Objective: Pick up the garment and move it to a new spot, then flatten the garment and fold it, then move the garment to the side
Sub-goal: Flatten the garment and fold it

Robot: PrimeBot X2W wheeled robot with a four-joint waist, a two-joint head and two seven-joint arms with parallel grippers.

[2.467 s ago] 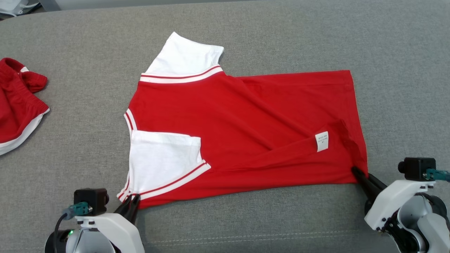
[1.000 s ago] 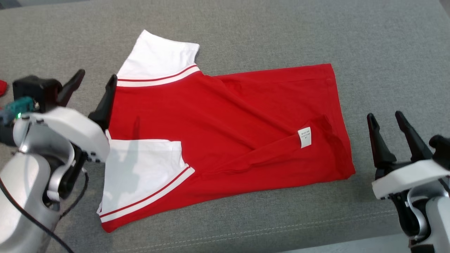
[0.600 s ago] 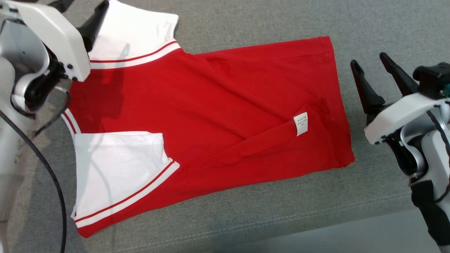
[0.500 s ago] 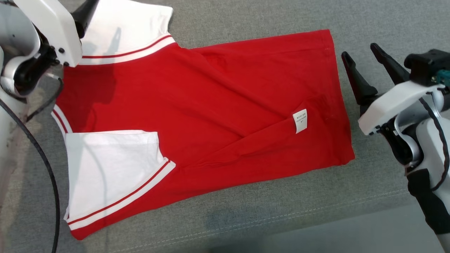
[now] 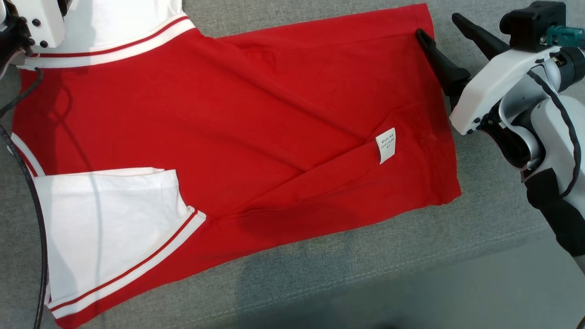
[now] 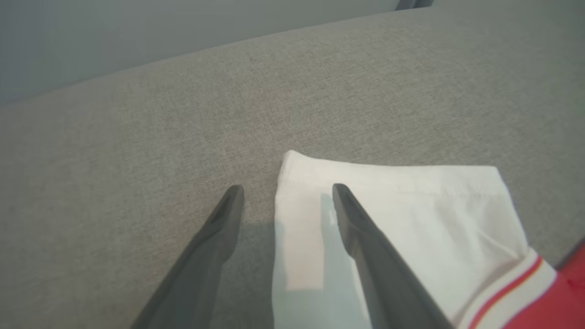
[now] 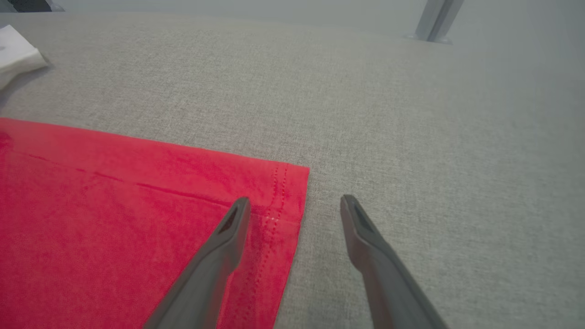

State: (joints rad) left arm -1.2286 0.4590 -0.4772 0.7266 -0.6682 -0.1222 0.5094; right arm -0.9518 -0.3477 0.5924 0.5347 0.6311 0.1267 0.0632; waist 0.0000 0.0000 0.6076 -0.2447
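Garment [image 5: 256,137] lies flat on the cushion [image 5: 320,283], and with the left gripper [image 6: 287,187] spread astride its sleeve [image 6: 388,219] at eleven o'clock and the right gripper [image 7: 295,199] spread astride its hem corner [image 7: 283,183] at one o'clock, folding seems in hand: next, pinch both and draw toward six.

shirt [image 5: 256,114]: you lose its far sleeve [image 5: 123,18] past the edge at 11 o'clock, near shoulder corner [image 5: 73,322] at 7 | label [image 5: 386,145]: print too small for you | left arm [image 5: 39,20]: cut off at 10 o'clock
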